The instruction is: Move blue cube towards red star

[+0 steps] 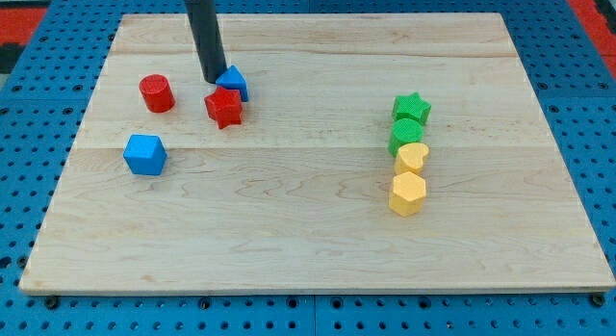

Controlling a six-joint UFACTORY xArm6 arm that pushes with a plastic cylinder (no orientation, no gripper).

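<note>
The blue cube (144,154) sits at the left of the wooden board (308,220), below and left of the red star (223,107). My tip (213,80) stands just above the red star, touching or nearly touching the left side of a small blue block (233,83) that sits against the star's upper right. The tip is well above and right of the blue cube.
A red cylinder (156,93) stands left of the star. At the right, a column runs downward: green star (412,109), green block (407,135), yellow heart (413,158), yellow hexagon block (407,193). Blue pegboard surrounds the board.
</note>
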